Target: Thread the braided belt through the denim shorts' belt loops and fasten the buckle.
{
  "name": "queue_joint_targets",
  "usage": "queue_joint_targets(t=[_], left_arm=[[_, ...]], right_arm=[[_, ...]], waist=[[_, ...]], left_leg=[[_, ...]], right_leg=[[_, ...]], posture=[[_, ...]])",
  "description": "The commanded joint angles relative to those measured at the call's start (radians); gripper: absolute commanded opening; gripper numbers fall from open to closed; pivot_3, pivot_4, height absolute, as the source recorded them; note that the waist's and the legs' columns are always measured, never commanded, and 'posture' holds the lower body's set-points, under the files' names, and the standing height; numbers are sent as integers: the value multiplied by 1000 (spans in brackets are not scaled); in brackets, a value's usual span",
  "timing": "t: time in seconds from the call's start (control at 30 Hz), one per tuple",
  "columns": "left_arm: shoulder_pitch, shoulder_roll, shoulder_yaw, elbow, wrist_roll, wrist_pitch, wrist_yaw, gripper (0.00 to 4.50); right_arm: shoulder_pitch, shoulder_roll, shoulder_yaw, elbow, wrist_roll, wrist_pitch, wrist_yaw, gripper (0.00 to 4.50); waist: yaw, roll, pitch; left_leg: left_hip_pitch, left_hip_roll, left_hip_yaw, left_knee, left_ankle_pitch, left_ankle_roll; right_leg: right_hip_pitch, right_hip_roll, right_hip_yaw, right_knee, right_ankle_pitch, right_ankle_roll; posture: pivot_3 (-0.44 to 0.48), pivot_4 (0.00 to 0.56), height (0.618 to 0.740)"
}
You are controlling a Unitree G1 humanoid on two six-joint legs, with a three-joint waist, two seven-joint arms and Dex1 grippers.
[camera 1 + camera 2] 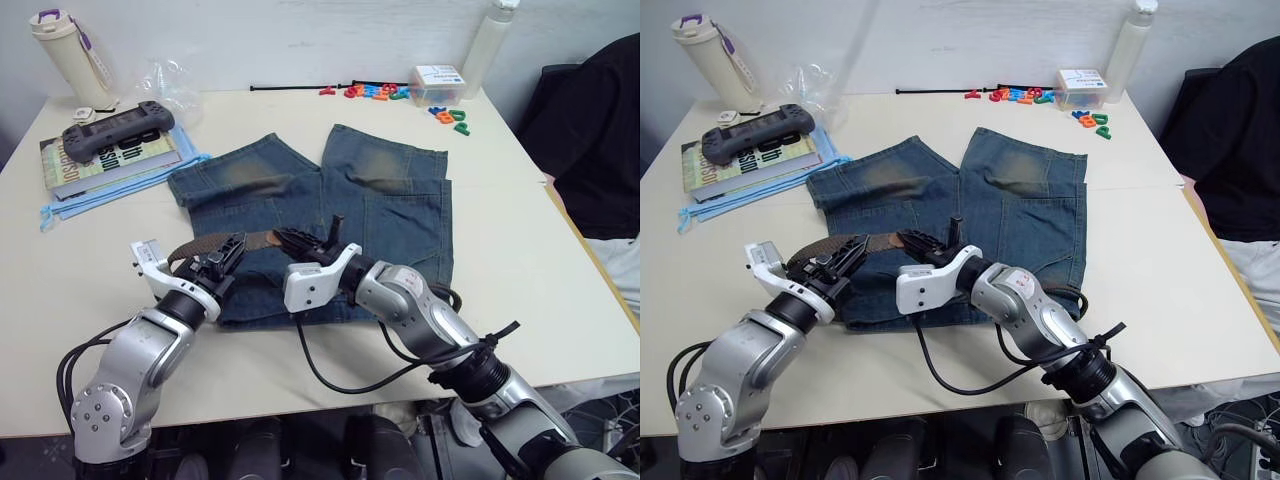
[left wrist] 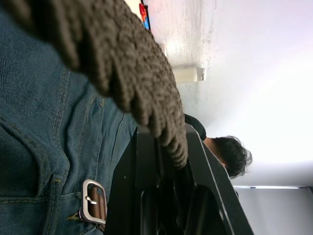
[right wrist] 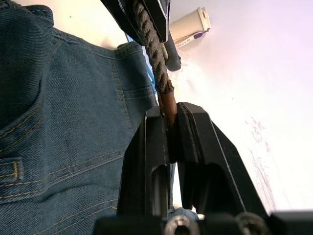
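Two grippers are on the braided belt (image 1: 262, 239) at once, both clamped on it. It runs roughly 9-to-3 across the near edge of the denim shorts (image 1: 330, 215), lifted a bit above the waistband. The left gripper (image 1: 226, 252) has its fingers shut on the strap toward the 9 o'clock side, and the right gripper (image 1: 303, 243) pinches the end of it just beside, at 3 o'clock of the left one. The shorts lie flat mid-desk, legs pointing to 12 o'clock, waistband nearest the robot.

Around it: a stack of books (image 1: 112, 157) with a black handheld console (image 1: 118, 127) on top sits at 10 o'clock of the shorts, with a cream bottle (image 1: 68, 58) further back. Coloured plastic letters (image 1: 378, 93) and a small box (image 1: 437, 84) sit at 1 o'clock on the desk (image 1: 520, 290), beside a thin black cable tie (image 1: 290, 88). A person in black (image 1: 600, 140) sits at 3 o'clock. Nothing sits between the grippers and the waistband.

Left wrist view catches the buckle (image 2: 93, 208), silver, lying against the denim. Right wrist view shows the reddish-brown belt tip (image 3: 168, 110) squeezed between the fingers (image 3: 195, 152), with the braid leading away to the other gripper.
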Motion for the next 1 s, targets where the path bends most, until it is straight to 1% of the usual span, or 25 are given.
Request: queue_joint_targets(t=[0.03,0.1,0.13,0.17,0.2,0.23,0.27,0.3,0.4,0.43,0.6,0.63,0.67,0.73,0.77,0.9,1.0], left_arm=[[-11,14,13,-66,-12,0,-9,29],[-10,18,13,-65,-12,9,-28,888],[-12,17,12,-66,-12,9,-32,1163],[-11,15,13,-68,-12,4,-26,1547],[-9,15,14,-69,-12,-1,-19,2133],[-7,15,16,-71,-12,-7,-13,2389],[-4,12,19,-73,-12,-13,-5,2847],[-2,10,21,-74,-12,-18,-4,3110],[11,12,32,-76,-12,-23,-2,4385],[15,11,37,-76,-12,-25,0,4453],[42,12,53,-75,-12,-22,-10,4453],[45,12,55,-74,-12,-16,-18,4027],[48,13,56,-72,-12,-11,-24,4027],[53,13,58,-68,-12,-2,-34,3372],[55,13,59,-67,-12,1,-38,2906],[60,15,61,-57,-12,22,-58,1317],[58,10,65,-49,-12,30,-65,23]], right_arm=[[6,11,-25,-27,-7,-3,6,0],[7,12,-27,-27,-9,-3,9,0],[8,13,-28,-27,-9,-4,11,0],[9,14,-29,-28,-10,-4,12,0],[11,14,-30,-29,-10,-3,14,0],[12,15,-31,-29,-10,-3,16,0],[13,16,-32,-30,-10,0,19,0],[15,17,-33,-30,-10,2,21,0],[18,19,-36,-33,-10,8,26,0],[18,20,-37,-33,-10,8,27,0],[17,20,-37,-33,-10,9,26,0],[18,20,-37,-34,-9,8,26,0],[18,21,-37,-34,-9,7,25,0],[17,21,-37,-33,-9,5,23,0],[17,21,-36,-33,-9,4,23,0],[15,22,-36,-30,-9,2,21,0],[15,23,-37,-30,-10,2,21,0]], waist=[[0,0,0],[0,0,0],[0,0,0],[0,0,0],[0,0,0],[0,0,0],[0,0,0],[0,0,0],[0,0,0],[0,0,0],[0,0,0],[0,0,0],[0,0,0],[0,0,0],[0,0,0],[0,0,0],[0,0,0]], left_leg=[[0,0,0,0,0,0],[0,0,0,0,0,0],[0,0,0,0,0,0],[0,0,0,0,0,0],[0,0,0,0,0,0],[0,0,0,0,0,0],[0,0,0,0,0,0],[0,0,0,0,0,-1],[0,1,0,-1,-1,-1],[0,1,0,-1,-1,-1],[0,1,0,-1,-1,-1],[0,1,0,-1,-1,-1],[0,1,0,-1,-1,-1],[0,1,0,-1,-1,-2],[0,1,0,-1,-1,-2],[0,2,0,-1,-1,-2],[0,2,0,-1,-2,-2]], right_leg=[[0,0,0,0,0,0],[0,0,0,0,0,0],[0,0,0,0,0,0],[0,0,0,0,0,0],[0,0,0,0,0,0],[0,0,0,-1,0,0],[0,0,0,-1,0,0],[0,0,0,-1,0,0],[0,1,0,-1,0,0],[0,1,0,-1,0,0],[0,1,0,-2,0,0],[0,1,0,-2,0,0],[0,1,0,-2,0,0],[0,1,0,-2,0,0],[0,1,0,-2,0,0],[0,1,0,-2,0,0],[0,2,0,-3,0,0]], posture=[[0,150,716],[0,150,716],[0,150,716],[0,150,716],[0,150,716],[0,150,716],[0,150,716],[0,150,716],[0,150,716],[0,150,716],[0,150,716],[0,150,716],[0,150,716],[0,150,716],[0,150,716],[0,150,716],[0,150,716]])
